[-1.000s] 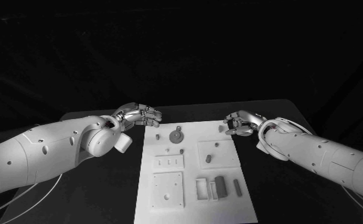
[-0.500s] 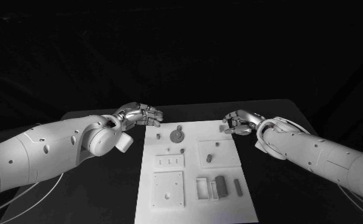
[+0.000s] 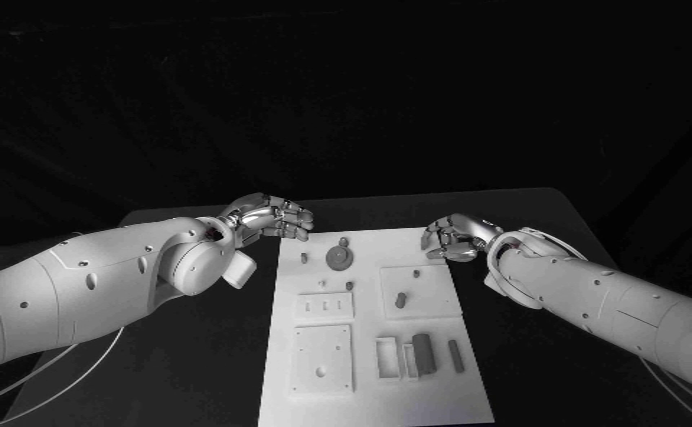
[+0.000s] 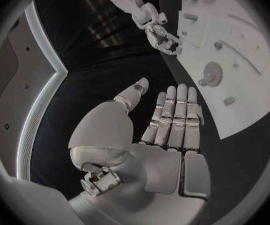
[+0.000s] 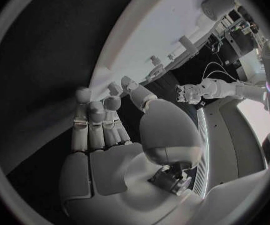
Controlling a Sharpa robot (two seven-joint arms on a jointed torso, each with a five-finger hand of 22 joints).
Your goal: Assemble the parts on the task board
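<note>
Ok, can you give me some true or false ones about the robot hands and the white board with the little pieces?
1. The left hand holds the gear. False: the gear lies on the task board, and that hand holds nothing.
2. The right hand is beside the board's far right corner. True.
3. The task board lies between the two arms. True.
4. A person's hand touches the board. False: no person is touching it.
5. In the left wrist view, the left hand's fingers are stretched out with nothing in them. True.
</note>
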